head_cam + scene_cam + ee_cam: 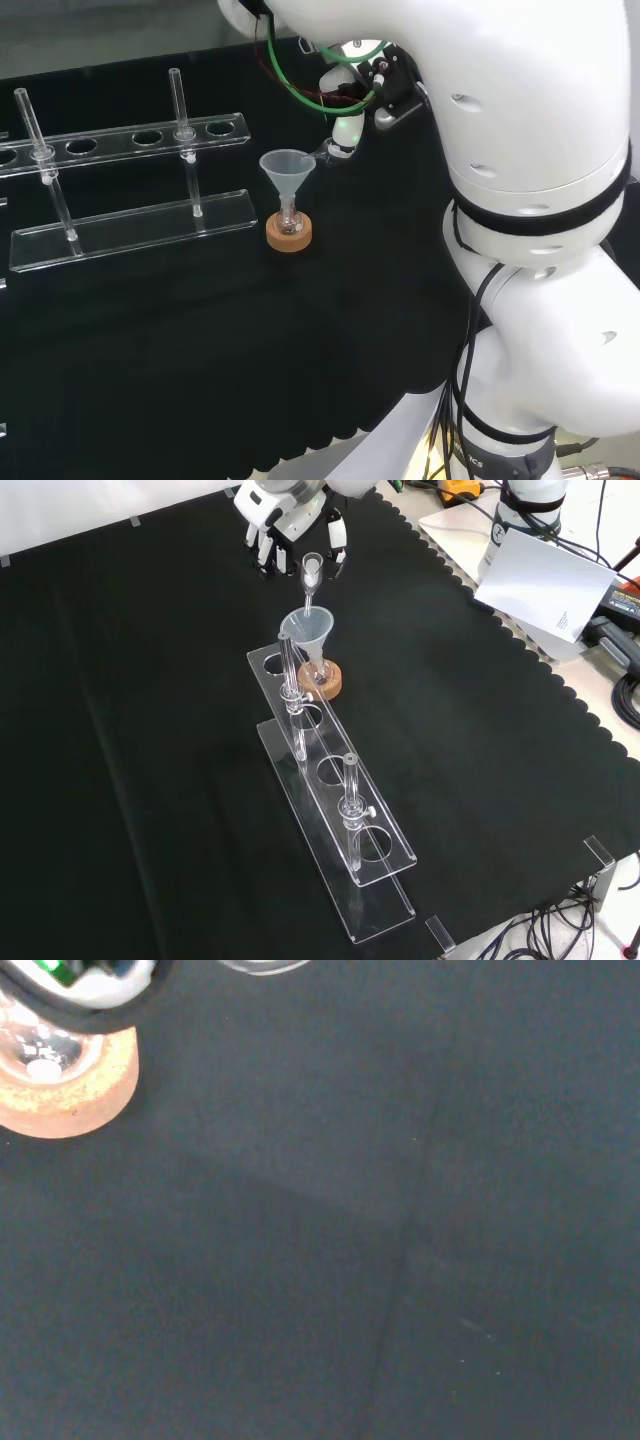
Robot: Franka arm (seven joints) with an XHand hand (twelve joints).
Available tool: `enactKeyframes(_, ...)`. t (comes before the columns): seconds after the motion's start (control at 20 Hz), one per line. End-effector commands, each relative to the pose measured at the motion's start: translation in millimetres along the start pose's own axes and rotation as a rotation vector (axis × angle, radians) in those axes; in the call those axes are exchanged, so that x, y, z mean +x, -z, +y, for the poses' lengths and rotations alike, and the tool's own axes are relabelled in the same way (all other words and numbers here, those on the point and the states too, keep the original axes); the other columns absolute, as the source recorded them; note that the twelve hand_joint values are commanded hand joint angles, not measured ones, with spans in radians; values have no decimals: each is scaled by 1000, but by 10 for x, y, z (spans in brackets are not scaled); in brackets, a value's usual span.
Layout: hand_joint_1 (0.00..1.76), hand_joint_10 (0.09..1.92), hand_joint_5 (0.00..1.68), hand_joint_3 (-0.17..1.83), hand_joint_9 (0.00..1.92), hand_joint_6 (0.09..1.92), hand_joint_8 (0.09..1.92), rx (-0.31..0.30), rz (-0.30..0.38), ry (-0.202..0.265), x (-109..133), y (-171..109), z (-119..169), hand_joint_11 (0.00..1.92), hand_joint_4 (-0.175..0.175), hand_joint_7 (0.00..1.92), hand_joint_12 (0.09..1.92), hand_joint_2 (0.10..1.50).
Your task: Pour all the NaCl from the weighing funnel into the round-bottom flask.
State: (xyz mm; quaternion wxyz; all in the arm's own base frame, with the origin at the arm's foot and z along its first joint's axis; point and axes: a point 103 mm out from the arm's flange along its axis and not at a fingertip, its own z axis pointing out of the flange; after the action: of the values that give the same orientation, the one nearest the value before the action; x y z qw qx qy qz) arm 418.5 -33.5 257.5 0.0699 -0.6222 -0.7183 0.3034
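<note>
The hand (290,515) stands at the top of the front view, above the far end of the clear rack (330,810); its fingers (262,548) curl about the upper end of the weighing funnel (311,580), a slim clear tube held strongly tilted with its lower tip over the mouth of the funnel (306,630); the thumb side closes on the tube from the right of that view. The funnel sits in the neck of the round-bottom flask (318,677), which rests on a cork ring (325,685) on the black-clothed table (150,730); the head view shows the same funnel (287,165) on its cork ring (290,234), just beside the rack's end.

Handling judgement: the weighing funnel appears light, rigid, smooth and fragile, probably glass; it is likely to slip between hard fingers if tilted sharply; the hold is best kept at the wide upper body, leaving the narrow spout free. The flask and funnel stack looks top-heavy and unsecured; contact from the spout could tip it. Whether salt remains in the tube cannot be told; a little white shows at the flask bottom (40,1055) in the wrist view.
</note>
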Motion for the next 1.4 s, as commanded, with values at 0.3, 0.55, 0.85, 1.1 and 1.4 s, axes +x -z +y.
enactKeyframes(0.3,1109,422,1237,706,898,761,604,10,-101,-21,76,104,1,607,175,599,1236,647)
enactKeyframes(0.55,1109,422,1238,706,898,760,604,9,-133,-40,96,150,4,607,175,598,1237,646)
enactKeyframes(0.85,1109,422,1238,707,899,759,604,13,-166,-47,116,234,-3,607,175,597,1237,646)
enactKeyframes(1.1,1109,422,1238,707,899,759,604,27,-187,-52,133,249,7,607,175,597,1237,646)
enactKeyframes(1.4,1109,422,1238,707,898,759,603,36,-220,-55,157,286,15,607,175,596,1237,646)
